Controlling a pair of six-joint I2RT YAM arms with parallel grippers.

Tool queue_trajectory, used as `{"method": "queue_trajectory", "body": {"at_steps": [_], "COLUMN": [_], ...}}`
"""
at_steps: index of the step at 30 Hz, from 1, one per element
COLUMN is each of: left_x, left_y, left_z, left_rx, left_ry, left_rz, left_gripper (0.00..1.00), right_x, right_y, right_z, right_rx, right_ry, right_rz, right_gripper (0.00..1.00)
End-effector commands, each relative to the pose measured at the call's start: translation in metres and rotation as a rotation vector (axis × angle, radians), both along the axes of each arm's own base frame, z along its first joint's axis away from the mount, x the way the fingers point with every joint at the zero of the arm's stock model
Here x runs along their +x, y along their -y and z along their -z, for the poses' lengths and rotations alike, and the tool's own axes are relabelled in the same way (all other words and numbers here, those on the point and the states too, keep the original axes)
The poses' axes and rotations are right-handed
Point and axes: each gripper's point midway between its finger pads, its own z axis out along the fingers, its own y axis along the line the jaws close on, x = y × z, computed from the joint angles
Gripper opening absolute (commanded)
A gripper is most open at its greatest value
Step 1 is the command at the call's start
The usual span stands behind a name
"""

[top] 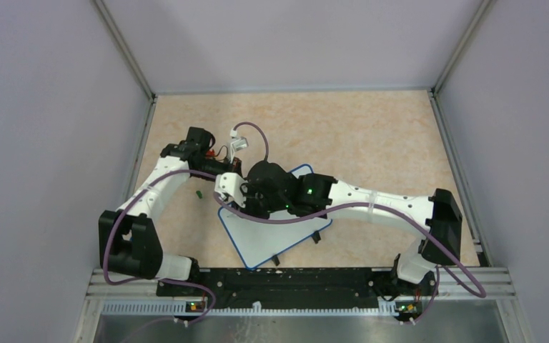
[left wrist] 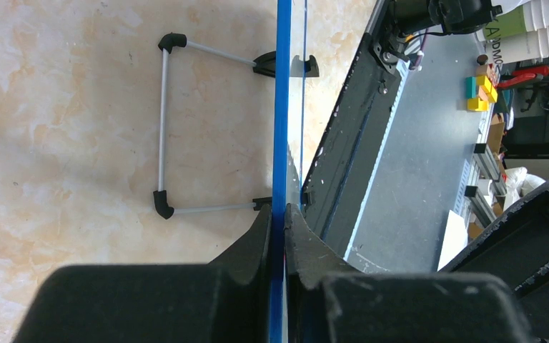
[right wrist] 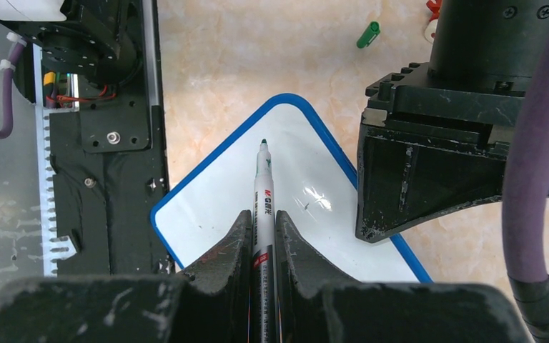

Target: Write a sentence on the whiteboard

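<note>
Whiteboard (top: pixel 279 239), blue-rimmed, rounded corners: is held askew, tilted up above the table (top: pixel 372 143), just ahead of the arm bases and between the two arms, with one long edge turned toward the rail. Every part of its face that I can see is blank, so I judge the sentence not yet begun. Left gripper (left wrist: pixel 277 225): jaws pinched together on the blue rim, one finger on each face of the board. I read this as a steadying hold, so the board will not shift under pen pressure. Right gripper (right wrist: pixel 263 229): jaws clamped on the barrel of the marker, wrist reaching across over the board from the right. Marker (right wrist: pixel 263 193), white body, green nib, uncapped: it runs straight out along the finger line, nib over the white face near a rounded corner. I judge that a sensible starting place for a first line, with room ahead for the script. I cannot tell whether the nib touches the surface. Wire stand (left wrist: pixel 163 128): a thin metal loop with black elbows, hinged from black clips on the rim and seen in open outline beside the edge-on board. I cannot tell whether it props the board. Cap (right wrist: pixel 368 33), green: loose on the table beyond the board, well apart from the nib and out of the writing path.
</note>
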Motion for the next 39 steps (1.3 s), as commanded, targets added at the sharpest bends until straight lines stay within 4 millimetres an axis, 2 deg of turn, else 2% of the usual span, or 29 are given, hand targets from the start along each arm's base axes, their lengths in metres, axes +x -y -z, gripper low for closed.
{"method": "queue_trajectory", "body": {"at_steps": [1,28,39], "left_x": [-0.002,-0.003,-0.002], "left_y": [0.0,0.001,0.001], "left_z": [0.005,0.005,0.005], "left_rx": [0.023,0.032,0.035], "left_ry": [0.011,0.02,0.022], "left_rz": [-0.004,-0.001,-0.002], "left_gripper": [0.0,0.0,0.0], "right_x": [0.001,0.015,0.014], "right_y": [-0.015,-0.019,-0.014], "right_z": [-0.024,-0.018,-0.001], "right_rx": [0.065,0.063,0.026], "right_ry": [0.026,0.067,0.061], "right_rz": [0.001,0.054,0.054], "right_gripper": [0.0,0.0,0.0]}}
